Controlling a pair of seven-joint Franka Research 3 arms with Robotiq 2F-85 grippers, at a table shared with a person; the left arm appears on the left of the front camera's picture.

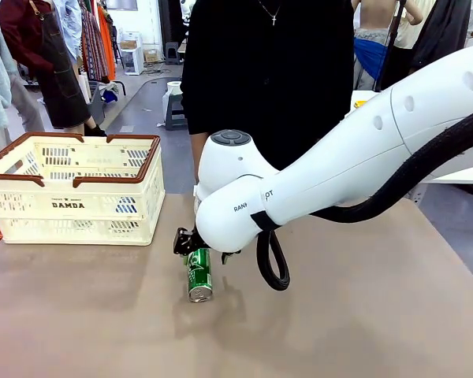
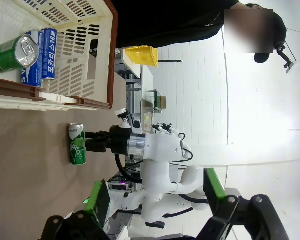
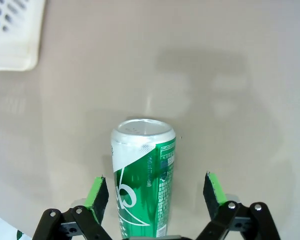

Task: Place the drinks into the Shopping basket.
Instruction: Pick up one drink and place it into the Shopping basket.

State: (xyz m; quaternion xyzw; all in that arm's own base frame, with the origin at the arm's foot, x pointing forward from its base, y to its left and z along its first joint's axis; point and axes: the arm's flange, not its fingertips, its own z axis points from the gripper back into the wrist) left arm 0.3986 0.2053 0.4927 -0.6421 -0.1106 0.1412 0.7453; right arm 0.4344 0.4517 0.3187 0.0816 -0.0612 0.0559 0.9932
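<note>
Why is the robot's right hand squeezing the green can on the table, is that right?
Not quite. The right hand is open around the green can lying on the table; the right wrist view shows gaps between the can and both green pads.

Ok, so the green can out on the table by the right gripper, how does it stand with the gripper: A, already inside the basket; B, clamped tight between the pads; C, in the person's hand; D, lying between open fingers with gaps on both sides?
D: in the right wrist view the green can lies on the table between the right gripper's spread fingers, a gap showing at each pad.
</note>
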